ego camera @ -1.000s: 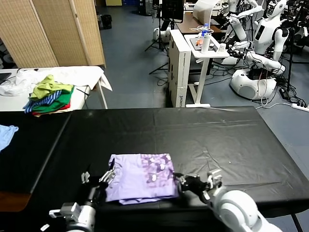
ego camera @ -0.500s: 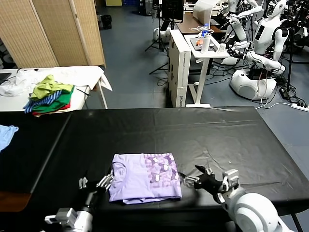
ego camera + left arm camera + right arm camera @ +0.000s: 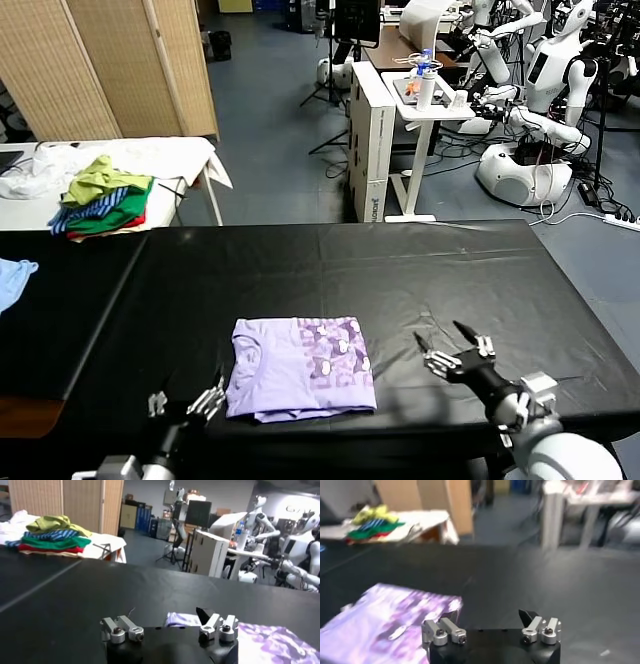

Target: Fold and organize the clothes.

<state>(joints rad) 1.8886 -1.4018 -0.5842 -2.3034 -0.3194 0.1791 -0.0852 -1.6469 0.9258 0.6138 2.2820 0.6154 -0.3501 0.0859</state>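
The pale lavender T-shirt [image 3: 300, 368] lies folded into a flat rectangle near the front of the black table [image 3: 350, 265], its purple-and-white print showing on the right half. My left gripper [image 3: 185, 405] is open, just off the shirt's front left corner and not touching it. My right gripper [image 3: 445, 342] is open a short way to the right of the shirt, with nothing between its fingers. In the left wrist view the shirt [image 3: 270, 640] lies mostly to the right of the open left gripper [image 3: 167, 625]. The right wrist view shows the shirt [image 3: 380, 615] to one side of the open right gripper [image 3: 490, 625].
A pile of green, yellow and striped garments [image 3: 100, 195] sits on a white table [image 3: 180, 155] at the back left. A light blue cloth [image 3: 12, 278] lies at the far left edge. Beyond the table stand a white cart [image 3: 420, 100] and other robots [image 3: 545, 80].
My right gripper has opened, let go of the shirt's right edge and drawn away to the right. The left gripper has pulled back towards the table's front edge. The shirt has settled flat.
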